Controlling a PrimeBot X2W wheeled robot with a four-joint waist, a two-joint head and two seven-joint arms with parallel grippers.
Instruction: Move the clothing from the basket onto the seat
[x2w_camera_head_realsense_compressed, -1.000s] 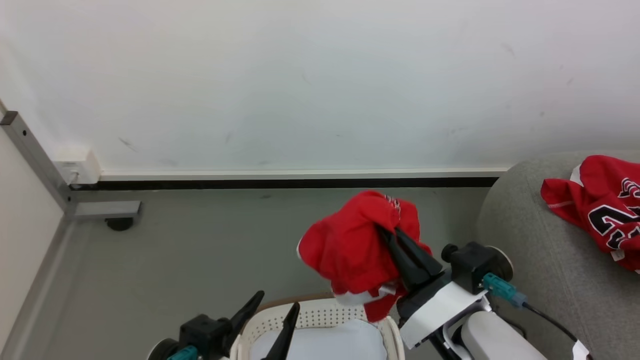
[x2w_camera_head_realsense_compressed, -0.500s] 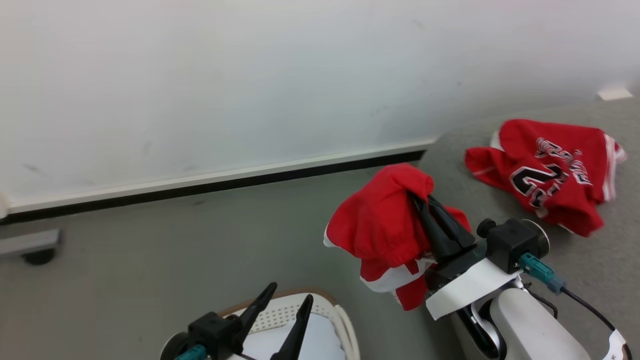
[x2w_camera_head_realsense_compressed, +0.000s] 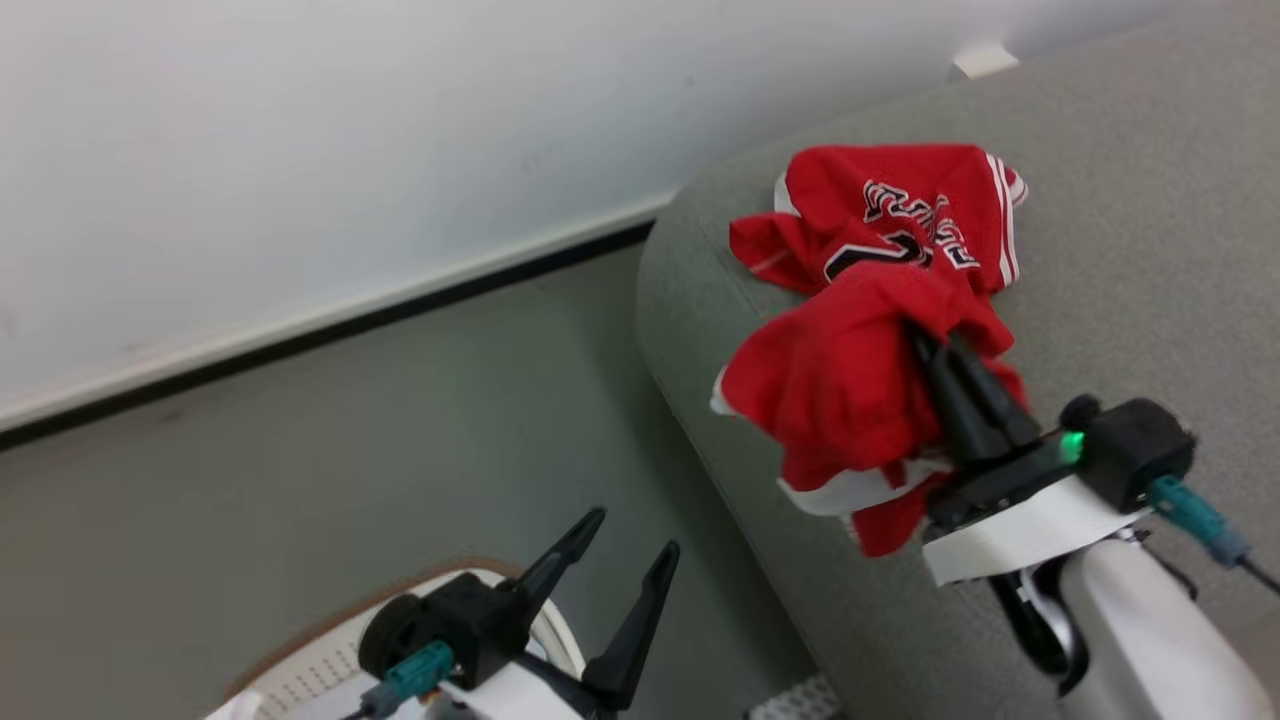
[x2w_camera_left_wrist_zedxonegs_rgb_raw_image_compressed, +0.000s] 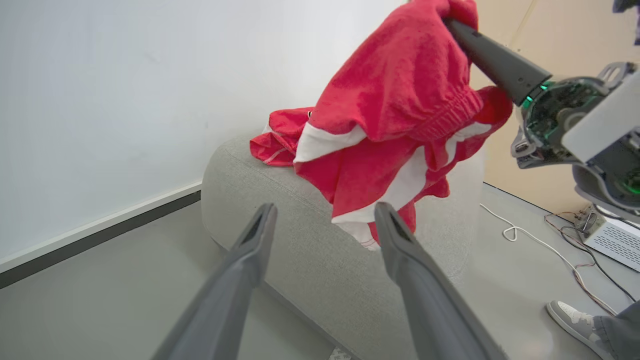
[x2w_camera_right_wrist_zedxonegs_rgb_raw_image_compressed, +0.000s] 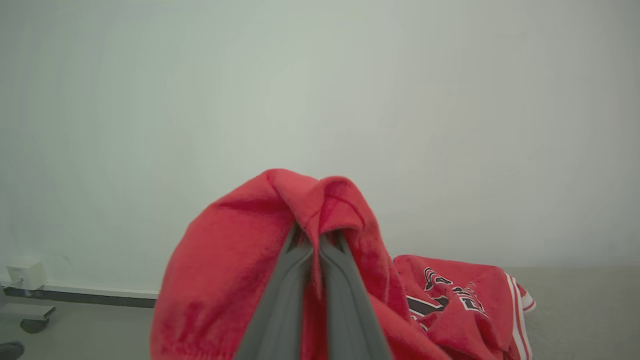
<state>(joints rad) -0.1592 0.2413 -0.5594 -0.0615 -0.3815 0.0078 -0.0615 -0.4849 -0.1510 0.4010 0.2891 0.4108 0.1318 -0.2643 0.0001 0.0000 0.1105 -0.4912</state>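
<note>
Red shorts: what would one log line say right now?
right gripper shut on red shorts | held above seat | jersey on seat | left gripper open

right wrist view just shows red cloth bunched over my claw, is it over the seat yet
Observer: Yes. In the head view the red shorts hang from the right claw above the grey seat, near its rounded edge.
Operator: touching the jersey
Observer: Cannot tell. The left wrist view shows the shorts' white-banded lower part dangling free in front of the jersey.
Operator: left claw free
Observer: Yes. The left claw is open and empty, up in the air over the laundry basket's edge.
</note>
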